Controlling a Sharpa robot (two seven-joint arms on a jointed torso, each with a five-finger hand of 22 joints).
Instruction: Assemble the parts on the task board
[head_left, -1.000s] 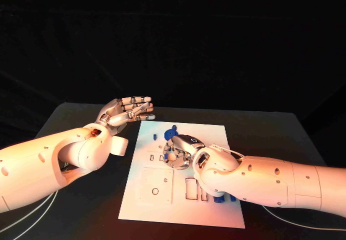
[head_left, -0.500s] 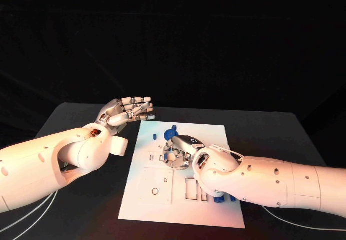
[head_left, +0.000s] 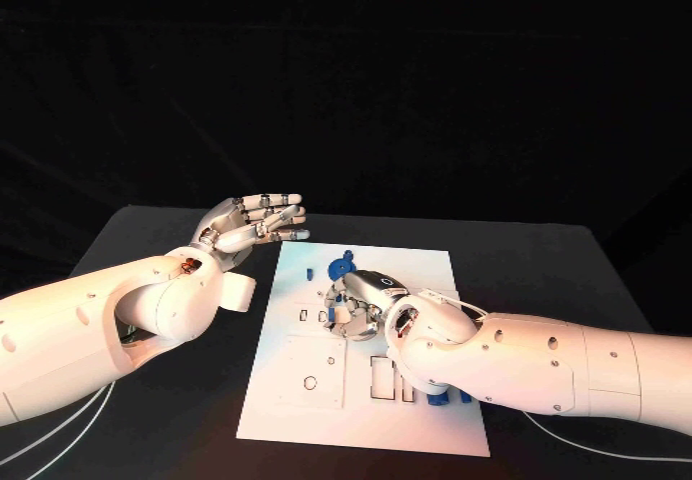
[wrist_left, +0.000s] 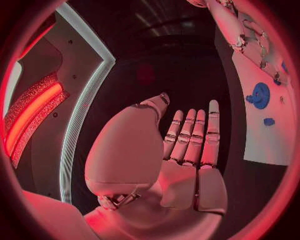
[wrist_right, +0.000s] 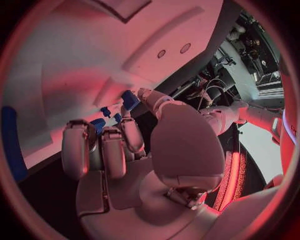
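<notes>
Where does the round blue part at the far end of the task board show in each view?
Head view: round blue part on the board's far end, just beyond the right hand.
Left wrist view: at the circle's right edge, past the open left hand.
Right wrist view: cannot tell.
Shared landmark: the white task board.

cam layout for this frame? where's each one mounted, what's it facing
Head view: on the robot's head, looking down at the task board; both white arms show.
Left wrist view: behind the left hand, held flat beside the board.
Right wrist view: behind the right hand, fingers curled at small blue parts.
Shared: head and left wrist views both show the round blue part.
</notes>
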